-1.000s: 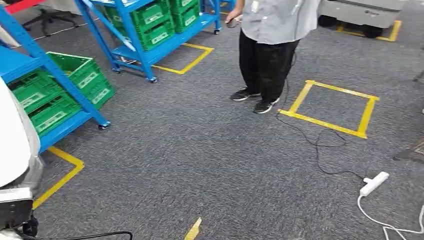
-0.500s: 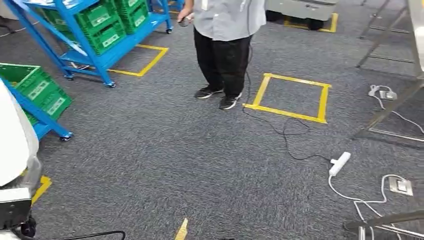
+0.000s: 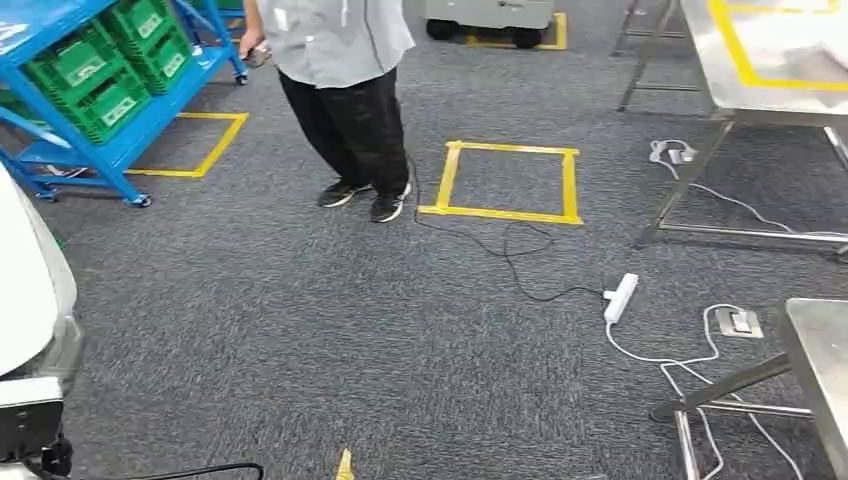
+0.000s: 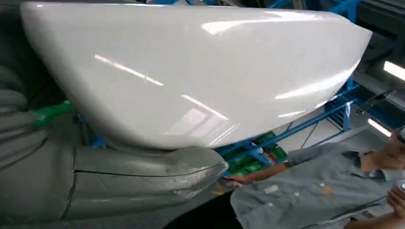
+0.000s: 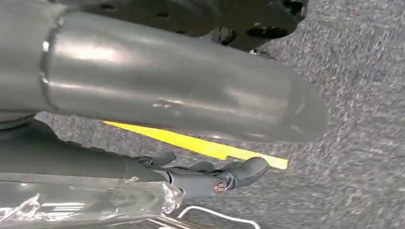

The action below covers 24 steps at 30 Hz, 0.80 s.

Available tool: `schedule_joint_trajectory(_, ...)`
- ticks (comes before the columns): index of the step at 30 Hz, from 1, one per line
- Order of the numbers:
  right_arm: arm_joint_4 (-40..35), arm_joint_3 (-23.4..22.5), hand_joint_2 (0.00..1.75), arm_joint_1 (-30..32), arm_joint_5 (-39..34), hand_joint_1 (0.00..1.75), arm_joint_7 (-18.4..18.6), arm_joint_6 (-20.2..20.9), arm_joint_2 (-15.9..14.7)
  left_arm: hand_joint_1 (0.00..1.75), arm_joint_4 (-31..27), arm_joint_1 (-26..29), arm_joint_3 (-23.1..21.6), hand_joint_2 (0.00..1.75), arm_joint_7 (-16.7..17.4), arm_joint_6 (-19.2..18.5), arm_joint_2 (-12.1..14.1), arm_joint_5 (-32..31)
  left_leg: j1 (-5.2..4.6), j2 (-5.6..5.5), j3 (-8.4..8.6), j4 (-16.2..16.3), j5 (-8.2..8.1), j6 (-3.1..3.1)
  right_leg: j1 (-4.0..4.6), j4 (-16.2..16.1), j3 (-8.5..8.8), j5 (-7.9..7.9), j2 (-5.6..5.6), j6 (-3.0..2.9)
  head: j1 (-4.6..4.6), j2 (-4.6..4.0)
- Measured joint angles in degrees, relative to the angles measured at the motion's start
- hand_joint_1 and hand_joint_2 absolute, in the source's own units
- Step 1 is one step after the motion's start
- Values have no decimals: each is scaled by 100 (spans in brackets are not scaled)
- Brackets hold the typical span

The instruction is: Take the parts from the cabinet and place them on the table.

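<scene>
**White part in left hand, robot on open carpet between cabinet and counters**

Nearest: left hand (image 4: 119,183). In the left wrist view its thick grey thumb lay pressed against the underside of a large glossy white part (image 4: 191,71), so the hand held the part. In the head view the same white part sat at the lower left edge, close to the robot's body and above the grey carpet (image 3: 300,330).

Right hand (image 5: 210,179): the dark fingers were stretched out low over the carpet beside a piece of crinkled clear plastic (image 5: 86,202). I could not tell whether the fingers gripped it. A yellow tape strip (image 5: 191,143) lay on the carpet beyond the hand.

Near floor, head view: a yellow tape scrap (image 3: 344,466) and a black cable (image 3: 180,470) lay at the bottom edge. The corner of a steel counter (image 3: 825,360) stood at lower right, with a white power strip (image 3: 621,297) and its looping cord just beside its legs.

Mid-floor: a yellow tape square (image 3: 508,181) was on the carpet. A person (image 3: 345,60) in a grey shirt and black trousers stood just beside it.

Far: the blue cabinet (image 3: 110,150) stood at upper left and carried green bins (image 3: 90,80). A second steel counter (image 3: 760,70), marked with yellow tape, stood at upper right.
</scene>
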Motion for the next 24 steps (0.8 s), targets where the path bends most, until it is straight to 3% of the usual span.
schedule_joint_trajectory(1, -2, -11, 0, 1, 13, 0, -2, 2, 2, 175, 0, 0, 0, 175, 0, 0, 0, -2, 10, -23, 154, -351, 258, 15, -1, 6, 8, 3, 84, 6, 7, 0)
schedule_joint_trajectory(2, -2, -15, 0, -2, 28, 0, -2, 4, 11, 175, 0, 0, 0, 175, 0, 0, 0, -4, 25, -125, 383, -843, 543, 30, -3, 11, 17, 6, 168, 12, 2, 0)
schedule_joint_trajectory(3, -2, -20, 0, -10, 46, 0, -7, 9, 15, 175, 0, 0, 0, 175, 0, 0, 0, -13, 53, -379, 577, -1274, 729, 43, -6, 15, 14, 10, 243, 29, 2, 0)
schedule_joint_trajectory(4, -2, -26, 0, -29, 68, 0, -13, 13, 22, 175, 0, 1, -4, 175, 0, 0, -2, -22, 78, -619, 629, -1451, 684, 62, 34, 64, -31, 0, 314, 71, 7, 0)
schedule_joint_trajectory(6, -7, -52, 0, -24, 92, 0, -35, 26, 28, 175, 0, -8, -11, 175, 7, 0, -4, -28, 58, -518, 623, -1498, 634, 76, -10, 57, -128, 46, 430, 153, 11, 0)
schedule_joint_trajectory(8, -7, -87, 0, 12, 122, 0, -37, 26, 31, 175, 0, -28, -22, 175, 7, 0, -7, -50, 77, -374, 639, -1562, 676, 163, -20, 26, -212, 77, 571, 240, 13, 0)
schedule_joint_trajectory(9, -7, -112, 0, 19, 155, 0, -37, 26, 39, 175, 0, -52, -33, 175, 11, 2, -7, -63, 75, -265, 648, -1586, 696, 200, -1, 123, -232, -7, 269, 245, 15, 0)
schedule_joint_trajectory(10, -7, -129, 0, 3, 188, 0, -39, 24, 52, 175, 0, -48, -39, 175, 22, 2, -7, -85, 67, -207, 640, -1589, 699, 236, 13, 366, -360, -209, -32, 265, 68, 0)
schedule_joint_trajectory(11, -7, -148, 0, -25, 214, 0, -48, 26, 52, 175, 0, -40, -44, 175, 22, 2, -7, -98, 46, -118, 633, -1587, 696, 252, 10, 780, -550, -459, -175, 277, 79, 0)
schedule_joint_trajectory(13, -7, -168, 0, -56, 229, 0, -52, 26, 61, 175, 2, -39, -46, 175, 33, 0, -7, -109, 18, 74, 626, -1583, 689, 263, 1, 1646, -942, -853, -265, 301, 74, 0)
schedule_joint_trajectory(14, -7, -183, 0, -48, 240, 0, -52, 26, 66, 175, 2, -41, -59, 175, 35, 2, -7, -116, 9, 160, 628, -1581, 687, 266, 1, 1817, -1003, -872, -272, 305, 70, 0)
schedule_joint_trajectory(15, -7, -199, 0, -37, 249, 0, -52, 26, 68, 175, 2, -43, -70, 175, 39, 2, -7, -114, 4, 240, 633, -1580, 683, 268, 1, 1694, -913, -755, -278, 302, 74, 0)
schedule_joint_trajectory(17, -7, -212, 0, -31, 262, 0, -52, 26, 70, 175, 2, -50, -96, 175, 39, 2, -9, -114, -11, 376, 655, -1579, 668, 263, 12, 800, -394, -314, -399, 259, 77, 0)
schedule_joint_trajectory(18, -11, -219, 0, -42, 264, 0, -52, 26, 70, 175, 2, -55, -101, 175, 42, 2, -9, -114, -20, 431, 677, -1578, 656, 248, 46, 317, -106, -151, -645, 207, 72, 0)
schedule_joint_trajectory(19, -13, -232, 0, -66, 264, 0, -52, 24, 70, 175, 2, -52, -101, 175, 42, 2, -7, -114, -64, 491, 686, -1561, 628, 213, 100, 10, 46, -177, -989, 157, 81, 0)
schedule_joint_trajectory(23, -15, -267, 0, -63, 284, 0, -57, 33, 74, 175, 0, -69, -107, 175, 48, 24, -7, -109, -76, 757, 729, -1552, 610, 128, 97, 4, -8, -108, -657, 78, 55, 0)
schedule_joint_trajectory(24, -15, -275, 0, -50, 284, 0, -66, 44, 79, 175, 0, -73, -103, 175, 50, 48, -4, -96, -54, 613, 738, -1520, 529, 61, 43, -37, 73, -72, -597, 40, 52, 0)
